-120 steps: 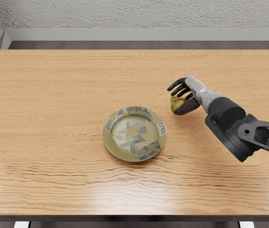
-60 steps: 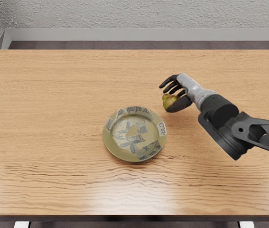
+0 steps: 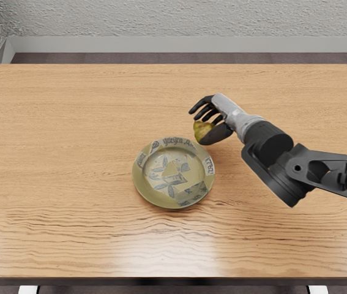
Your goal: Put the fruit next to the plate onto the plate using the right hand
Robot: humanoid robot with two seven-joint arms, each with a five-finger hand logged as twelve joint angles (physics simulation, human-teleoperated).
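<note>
The view shows 1 table [image 3: 69, 122], 1 plate [image 3: 137, 178], 1 fruit [image 3: 201, 129] and 1 arm, entering from the right edge. The right hand [image 3: 213, 120] has its fingers curled around the yellow-green fruit, gripping it. The fruit sits in this grip just beside the plate's far right rim, outside the plate. The plate lies flat near the table centre.

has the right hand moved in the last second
Yes. The right hand, shut on the fruit, has shifted left toward the plate, which has stayed put, and now sits just past the plate's upper right rim.
</note>
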